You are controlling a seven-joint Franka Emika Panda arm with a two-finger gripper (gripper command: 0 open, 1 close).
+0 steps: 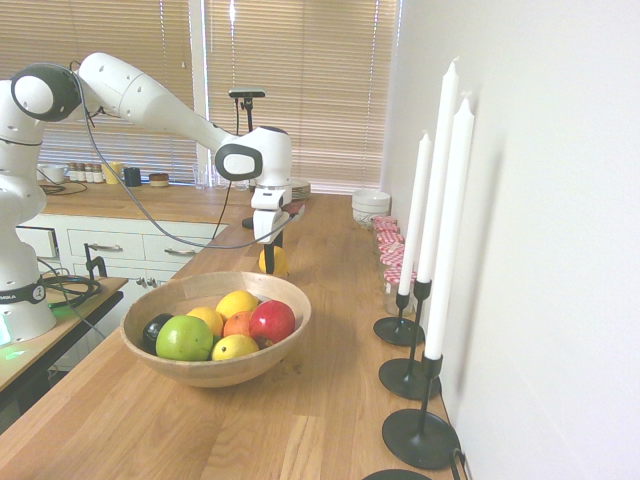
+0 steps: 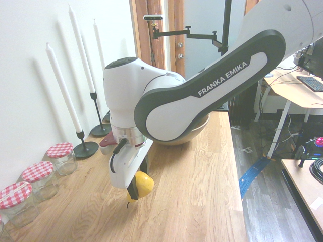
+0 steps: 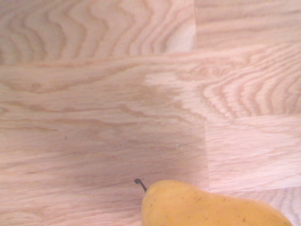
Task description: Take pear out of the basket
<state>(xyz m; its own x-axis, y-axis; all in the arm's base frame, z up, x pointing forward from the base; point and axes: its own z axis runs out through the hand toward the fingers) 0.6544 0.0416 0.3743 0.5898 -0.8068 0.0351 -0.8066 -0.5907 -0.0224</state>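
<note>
A: How are the fingers [image 2: 132,188] set, and where is the pear [image 2: 145,185]?

B: The fingers are closed on the pear, one on each side of it. It is held low between them, outside the basket [image 1: 200,374], which stands apart from the fingers. Whether the counter [image 2: 202,201] is touched by the pear cannot be told

A: So what is called for?

B: Setting down and release, it would seem, with most of the task done. The pear should be lowered gently until its weight is borne by the counter beneath the fingers, and the fingers parted slowly and evenly

A: What should be guarded against?

B: A roll, should the pear be let go too high or brushed on the way out. The fingers are best raised straight up, clear of the jars [image 2: 62,162] beside them
</note>
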